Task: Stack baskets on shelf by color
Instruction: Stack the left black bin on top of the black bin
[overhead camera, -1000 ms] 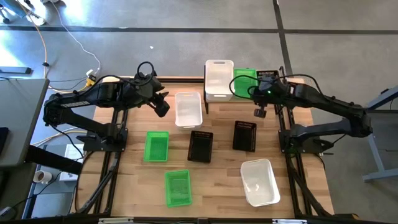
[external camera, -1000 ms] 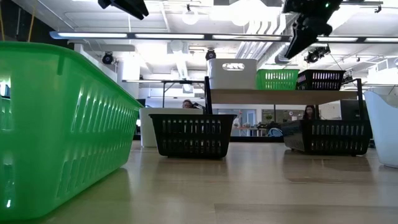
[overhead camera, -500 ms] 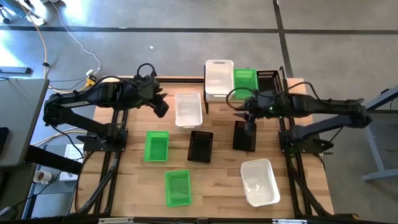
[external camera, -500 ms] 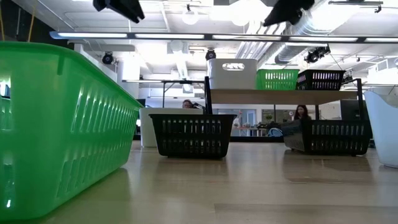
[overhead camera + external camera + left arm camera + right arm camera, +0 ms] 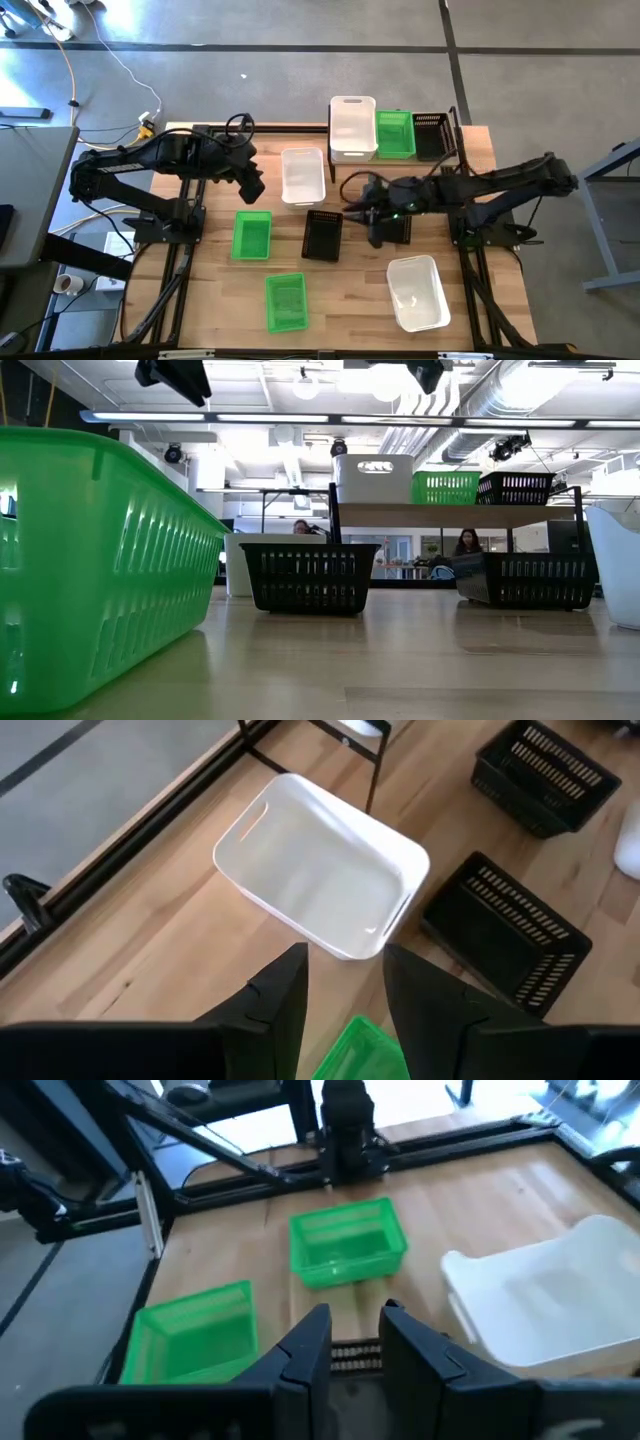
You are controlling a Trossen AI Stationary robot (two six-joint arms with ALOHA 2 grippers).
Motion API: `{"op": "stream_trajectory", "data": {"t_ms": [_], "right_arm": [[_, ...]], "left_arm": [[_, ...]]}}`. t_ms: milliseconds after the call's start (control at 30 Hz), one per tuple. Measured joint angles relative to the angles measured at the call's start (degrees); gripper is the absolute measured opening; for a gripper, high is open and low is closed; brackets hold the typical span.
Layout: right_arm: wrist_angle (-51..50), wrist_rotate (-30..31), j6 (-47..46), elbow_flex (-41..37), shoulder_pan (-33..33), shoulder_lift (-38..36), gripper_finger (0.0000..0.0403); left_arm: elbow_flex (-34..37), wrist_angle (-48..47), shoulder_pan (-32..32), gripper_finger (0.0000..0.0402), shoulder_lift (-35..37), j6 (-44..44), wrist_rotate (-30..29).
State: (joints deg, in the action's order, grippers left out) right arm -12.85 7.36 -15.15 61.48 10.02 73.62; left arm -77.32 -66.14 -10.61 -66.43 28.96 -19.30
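The shelf [image 5: 470,140] stands at the table's far edge and carries a white basket [image 5: 352,127], a green basket [image 5: 394,134] and a black basket [image 5: 430,136] side by side. On the table lie a white basket [image 5: 302,175], two green baskets [image 5: 251,234] [image 5: 286,300], two black baskets [image 5: 322,234] [image 5: 398,222] and another white basket [image 5: 417,292]. My left gripper [image 5: 252,186] hovers open between the far white basket [image 5: 320,865] and the green one. My right gripper [image 5: 372,224] hovers open between the two black baskets, over a black rim [image 5: 355,1352].
The arms' black frames run along the table's left and right sides. Bare wood lies at the near left corner and between the near green and near white baskets. In the low view a green basket [image 5: 100,560] fills the near left.
My right gripper has swung away from the shelf's black basket, toward the table's left and near edge, and now hangs over the two black baskets on the table. My left gripper has shifted a little toward the near edge. No basket has moved.
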Motion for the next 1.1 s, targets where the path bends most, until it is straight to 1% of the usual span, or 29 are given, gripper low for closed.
{"op": "stream_trajectory", "data": {"t_ms": [100,233,300,367,467,567,700,867,1100], "right_arm": [[0.21,-0.06,-0.47,2.73,0.88,3.32,0.0075],[-0.91,-1.74,-0.2,8.59,1.66,8.83,0.0075],[-4.29,-1.83,0.14,12.21,2.11,11.7,0.0075],[-9.74,-1.74,0.14,15.25,2.41,14.38,0.0075],[-16.65,-1.86,-0.02,18.51,2.84,18.19,0.0075],[-20.01,-2.94,0.0,21.15,3.27,21.45,0.0079],[-21.18,-5.85,0.15,22.98,3.82,25.27,0.0104],[-20.7,-6.19,0.07,23.38,4.34,29.18,0.0136],[-20.35,-6.1,0.14,23.38,4.78,34.81,0.0142]], "left_arm": [[0.0,-0.71,-0.02,0.0122,0.0,0.01,0.94],[0.0,-0.58,-0.02,0.0122,-0.06,-0.05,2.18],[0.0,-0.6,0.0,0.0122,-0.34,-0.1,2.2],[0.02,-0.65,-0.02,0.0122,-0.41,-0.55,2.2],[0.02,-0.65,-0.02,0.0122,-0.33,-1.06,2.2],[0.02,-0.65,-0.02,0.0122,-0.35,-1.08,2.2],[0.02,-0.65,-0.02,0.0122,-0.35,-1.08,2.2],[0.02,-0.65,-0.02,0.0122,-0.35,-1.11,2.15],[0.02,-0.65,-0.02,0.0122,-0.35,-1.13,2.02]]}}
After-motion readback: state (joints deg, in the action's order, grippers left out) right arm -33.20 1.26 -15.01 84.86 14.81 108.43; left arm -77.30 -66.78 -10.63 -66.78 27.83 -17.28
